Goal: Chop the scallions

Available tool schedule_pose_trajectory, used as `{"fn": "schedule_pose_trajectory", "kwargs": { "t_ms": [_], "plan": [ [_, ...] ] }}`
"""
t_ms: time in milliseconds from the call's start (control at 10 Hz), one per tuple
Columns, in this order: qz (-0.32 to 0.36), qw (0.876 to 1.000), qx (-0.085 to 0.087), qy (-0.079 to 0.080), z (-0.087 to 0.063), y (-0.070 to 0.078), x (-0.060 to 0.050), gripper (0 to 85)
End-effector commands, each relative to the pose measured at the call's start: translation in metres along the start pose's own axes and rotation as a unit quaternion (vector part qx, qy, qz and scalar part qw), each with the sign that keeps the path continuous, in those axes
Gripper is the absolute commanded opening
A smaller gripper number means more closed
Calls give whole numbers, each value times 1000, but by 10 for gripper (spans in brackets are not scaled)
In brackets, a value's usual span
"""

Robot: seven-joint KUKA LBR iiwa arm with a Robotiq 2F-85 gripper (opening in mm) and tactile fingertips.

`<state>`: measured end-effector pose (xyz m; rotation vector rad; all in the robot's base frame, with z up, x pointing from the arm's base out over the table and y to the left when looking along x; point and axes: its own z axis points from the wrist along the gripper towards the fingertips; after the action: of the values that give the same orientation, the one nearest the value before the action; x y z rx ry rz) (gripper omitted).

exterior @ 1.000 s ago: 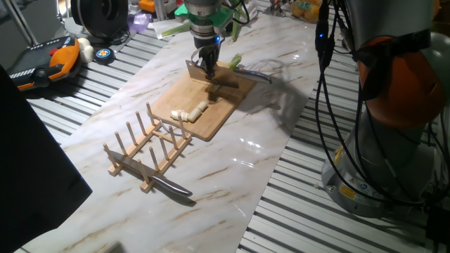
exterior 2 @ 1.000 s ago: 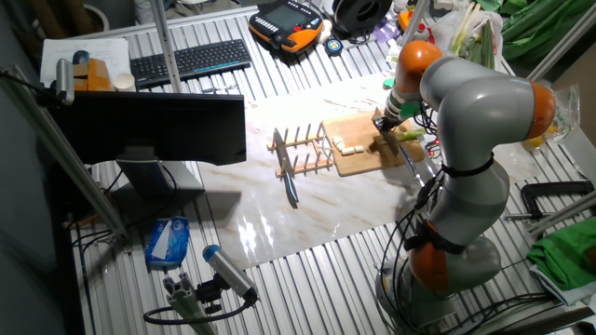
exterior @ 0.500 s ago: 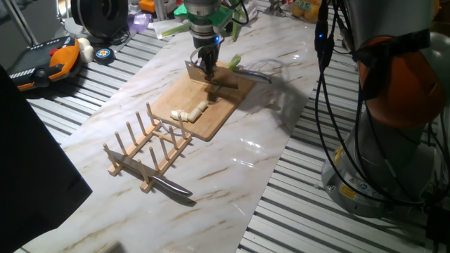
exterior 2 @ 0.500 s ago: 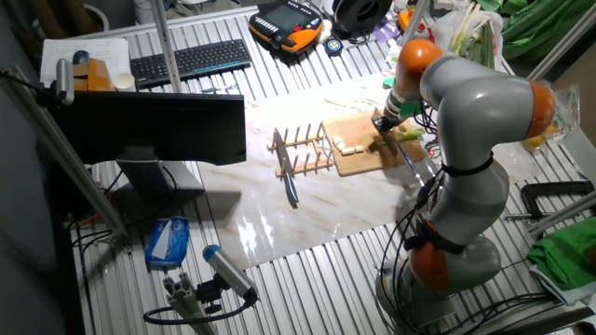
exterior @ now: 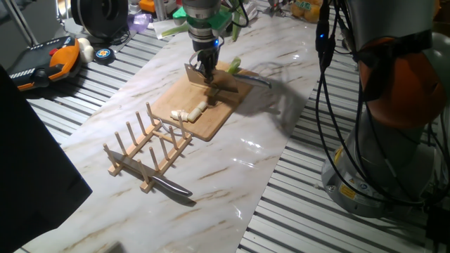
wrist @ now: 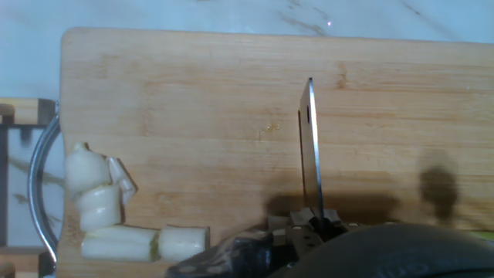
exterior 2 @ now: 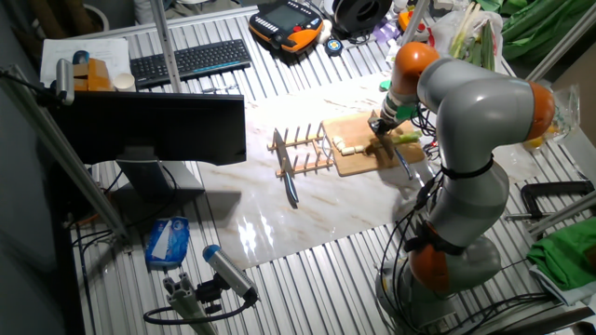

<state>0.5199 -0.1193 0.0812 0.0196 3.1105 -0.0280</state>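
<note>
A wooden cutting board (exterior: 211,105) (exterior 2: 358,158) (wrist: 193,131) lies on the marble table. My gripper (exterior: 204,65) (exterior 2: 381,127) (wrist: 313,226) hovers over the board's far end, shut on a knife whose blade (exterior: 193,72) (wrist: 309,147) points down and shows edge-on in the hand view. Several short white and pale-green scallions pieces (exterior: 188,111) (exterior 2: 349,147) (wrist: 100,212) lie in a row near the board's front corner, apart from the blade. A pale green scallions stalk (exterior: 234,65) (exterior 2: 410,137) rests at the board's far edge, right of the gripper.
A wooden peg rack (exterior: 149,146) (exterior 2: 300,152) stands in front of the board, with a second knife (exterior: 169,186) (exterior 2: 290,189) lying across its rails. The held knife's metal handle sticks out past the board's far right edge. Leafy greens (exterior 2: 470,33) and clutter sit beyond the table.
My gripper and the knife have shifted slightly toward the cut pieces. The cut pieces have not moved.
</note>
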Motion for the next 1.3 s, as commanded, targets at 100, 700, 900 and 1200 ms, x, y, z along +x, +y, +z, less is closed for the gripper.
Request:
{"fn": "schedule_pose_trajectory", "kwargs": {
  "t_ms": [100, 700, 900, 1200],
  "plan": [
    [0, 1000, -1, -1, 2, 5, 0, 7],
    [3, 1000, -2, -2, -3, 18, 1, 7],
    [6, 1000, -1, -3, -10, 23, 3, 7],
    [6, 1000, 1, -6, -9, 28, 5, 7]
  ]
}}
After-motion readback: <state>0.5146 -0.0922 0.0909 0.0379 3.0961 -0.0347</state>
